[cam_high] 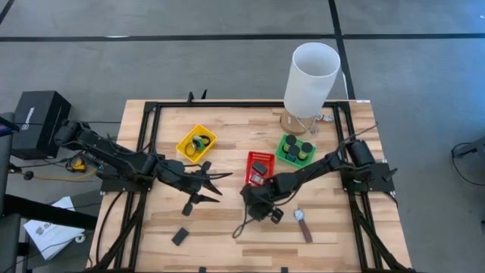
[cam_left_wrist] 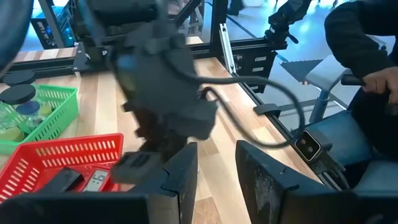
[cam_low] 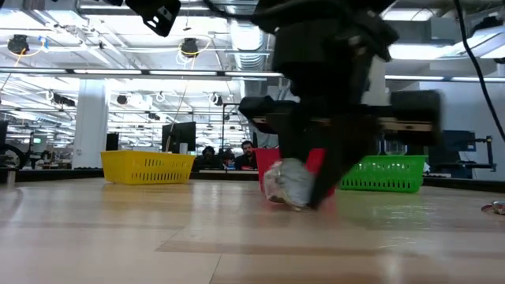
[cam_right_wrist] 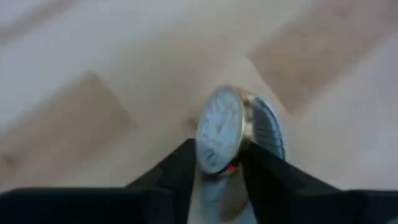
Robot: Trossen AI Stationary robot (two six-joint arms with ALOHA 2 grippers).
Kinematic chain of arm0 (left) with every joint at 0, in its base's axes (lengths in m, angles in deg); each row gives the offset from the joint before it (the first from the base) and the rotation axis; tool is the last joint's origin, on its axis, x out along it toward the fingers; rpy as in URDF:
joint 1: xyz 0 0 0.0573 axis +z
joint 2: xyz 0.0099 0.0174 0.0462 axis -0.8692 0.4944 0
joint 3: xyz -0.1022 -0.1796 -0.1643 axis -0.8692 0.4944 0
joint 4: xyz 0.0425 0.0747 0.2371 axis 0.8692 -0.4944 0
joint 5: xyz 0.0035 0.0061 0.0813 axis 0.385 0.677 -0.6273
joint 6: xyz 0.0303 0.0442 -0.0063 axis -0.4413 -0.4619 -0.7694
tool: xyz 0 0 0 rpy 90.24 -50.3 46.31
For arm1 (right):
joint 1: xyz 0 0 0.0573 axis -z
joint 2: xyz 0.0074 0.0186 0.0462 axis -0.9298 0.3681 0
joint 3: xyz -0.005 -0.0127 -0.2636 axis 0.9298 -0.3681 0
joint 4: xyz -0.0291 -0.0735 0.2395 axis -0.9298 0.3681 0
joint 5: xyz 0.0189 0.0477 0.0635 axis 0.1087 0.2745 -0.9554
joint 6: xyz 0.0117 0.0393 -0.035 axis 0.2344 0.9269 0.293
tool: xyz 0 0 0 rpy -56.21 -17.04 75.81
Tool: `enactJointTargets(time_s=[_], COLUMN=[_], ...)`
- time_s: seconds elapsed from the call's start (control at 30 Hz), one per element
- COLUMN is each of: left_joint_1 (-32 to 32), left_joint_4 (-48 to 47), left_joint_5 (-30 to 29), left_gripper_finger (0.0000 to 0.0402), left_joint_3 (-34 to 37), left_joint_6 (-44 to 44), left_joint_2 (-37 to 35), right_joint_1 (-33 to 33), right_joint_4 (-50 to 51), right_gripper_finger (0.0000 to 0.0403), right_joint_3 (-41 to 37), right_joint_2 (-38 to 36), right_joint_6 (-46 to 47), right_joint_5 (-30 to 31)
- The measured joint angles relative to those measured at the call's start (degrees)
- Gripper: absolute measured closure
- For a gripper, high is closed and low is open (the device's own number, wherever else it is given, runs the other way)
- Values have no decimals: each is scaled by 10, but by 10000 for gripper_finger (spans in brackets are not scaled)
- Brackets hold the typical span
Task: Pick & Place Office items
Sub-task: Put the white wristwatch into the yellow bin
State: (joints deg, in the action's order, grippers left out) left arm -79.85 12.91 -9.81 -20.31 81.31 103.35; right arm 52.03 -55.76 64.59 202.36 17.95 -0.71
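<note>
The right hand (cam_right_wrist: pixel 217 165) pinches a small white-faced clock (cam_right_wrist: pixel 219 130) on edge between its fingers, low over the tabletop (cam_high: pixel 227 227) — the red basket (cam_high: pixel 258 168) just beside; left hand (cam_high: pixel 216 184) holds nothing.

Three baskets sit on the worktop (cam_high: pixel 227 235): one yellow basket (cam_high: pixel 196 142), one red basket (cam_high: pixel 259 167), one green basket (cam_high: pixel 295 149). One white cylinder (cam_high: pixel 311 79) stands there, and one brown-strapped watch (cam_high: pixel 303 224) lies flat.

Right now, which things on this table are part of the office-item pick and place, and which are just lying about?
Job in hand:
white dial, gripped by the right fingers
brown-strapped watch
flat black rectangle

Just lying about:
tall white cylinder
black box beside the table
</note>
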Motion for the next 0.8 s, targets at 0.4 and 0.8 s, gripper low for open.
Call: enactJointTargets(time_s=[0.4,0.8], left_joint_1=[0,-5], left_joint_4=[5,126], left_joint_5=[0,0], left_gripper_finger=[298,283], left_joint_3=[0,0], left_joint_6=[47,26], left_joint_2=[3,157], right_joint_1=[-4,-3], right_joint_4=[23,50], right_gripper_finger=[374,380], right_joint_3=[2,3], right_joint_2=[-2,-101], right_joint_6=[-3,-44], right_joint_5=[24,70])
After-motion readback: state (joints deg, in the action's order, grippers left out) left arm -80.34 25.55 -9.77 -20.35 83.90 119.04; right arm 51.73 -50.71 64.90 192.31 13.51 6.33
